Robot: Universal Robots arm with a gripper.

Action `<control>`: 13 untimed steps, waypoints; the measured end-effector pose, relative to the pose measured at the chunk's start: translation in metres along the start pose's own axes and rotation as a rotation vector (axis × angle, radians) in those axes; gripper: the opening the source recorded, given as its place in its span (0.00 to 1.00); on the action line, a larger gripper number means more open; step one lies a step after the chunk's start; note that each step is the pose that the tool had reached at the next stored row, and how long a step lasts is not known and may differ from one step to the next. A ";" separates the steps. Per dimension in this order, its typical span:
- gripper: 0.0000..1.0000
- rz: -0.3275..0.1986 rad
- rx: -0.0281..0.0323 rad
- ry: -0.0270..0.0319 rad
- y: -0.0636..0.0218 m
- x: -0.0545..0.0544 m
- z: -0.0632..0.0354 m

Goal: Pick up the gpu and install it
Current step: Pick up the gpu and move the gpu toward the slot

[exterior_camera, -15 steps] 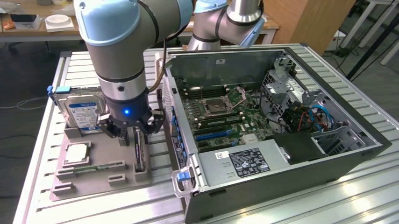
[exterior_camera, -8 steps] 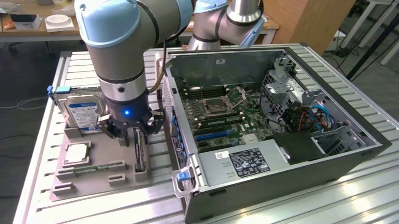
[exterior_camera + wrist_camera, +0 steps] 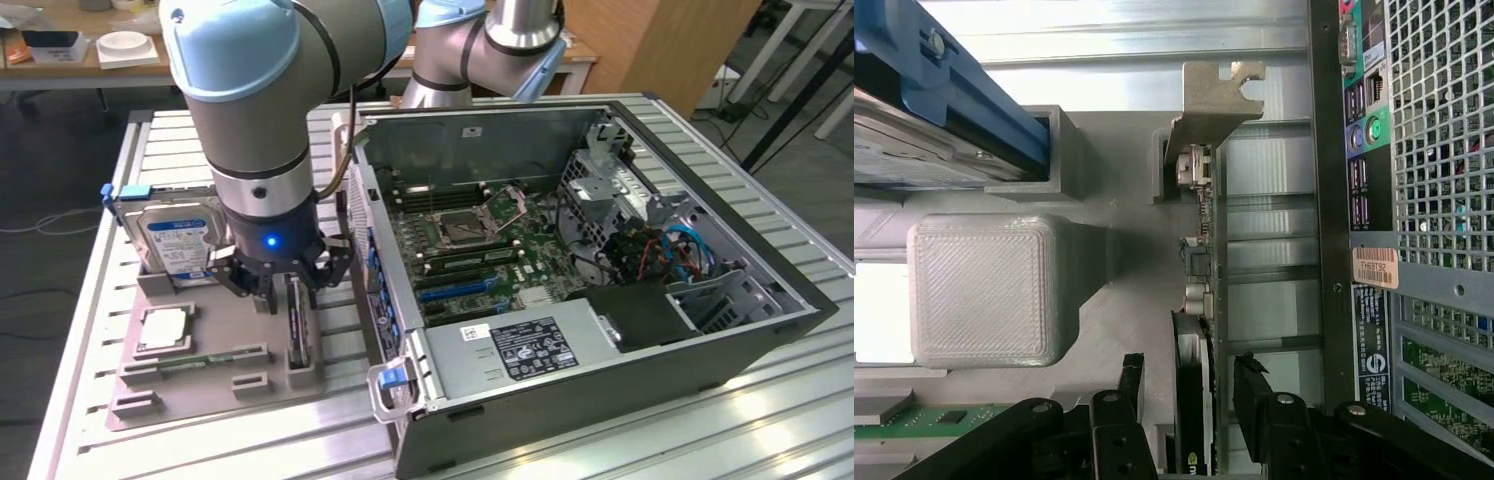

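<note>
Exterior view: gpu (image 3: 296,335) stands on edge in the grey holder tray (image 3: 220,335), lower left of frame, with the gripper (image 3: 291,295) directly over it.
Wrist view: fingers (image 3: 1131,385) are spread wide either side of the gpu, with a gap on each side.
Handling, judged: light, stiff, fragile. Grip the flat faces mid-length.

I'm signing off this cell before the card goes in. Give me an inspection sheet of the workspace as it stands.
Surface: slatted metal table carrying a grey tray and an open PC case.
Job's things: gpu standing on edge in its tray slot, not lifted.
Clutter: hard drive, cpu and memory stick, each seated in the tray.
Grippers: gripper open, jaws either side of the gpu with gaps showing.
Cables: blue and red cables inside the case.
Surroundings: wooden panel behind the table.
</note>
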State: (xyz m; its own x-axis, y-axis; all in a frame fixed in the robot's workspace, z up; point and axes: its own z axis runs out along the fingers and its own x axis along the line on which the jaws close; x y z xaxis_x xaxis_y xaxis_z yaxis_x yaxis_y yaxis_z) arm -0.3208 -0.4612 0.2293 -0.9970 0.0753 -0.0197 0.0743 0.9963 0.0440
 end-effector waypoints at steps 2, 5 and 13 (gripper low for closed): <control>0.49 0.000 0.0001 0.0000 0.0000 0.000 0.0000; 0.41 0.000 0.0001 0.0001 0.0000 0.000 0.0000; 0.32 0.000 0.0001 0.0000 0.0000 0.000 0.0000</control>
State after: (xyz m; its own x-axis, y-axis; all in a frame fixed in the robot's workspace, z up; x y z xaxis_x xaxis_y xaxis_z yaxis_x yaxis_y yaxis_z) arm -0.3208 -0.4612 0.2293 -0.9970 0.0753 -0.0196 0.0743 0.9963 0.0439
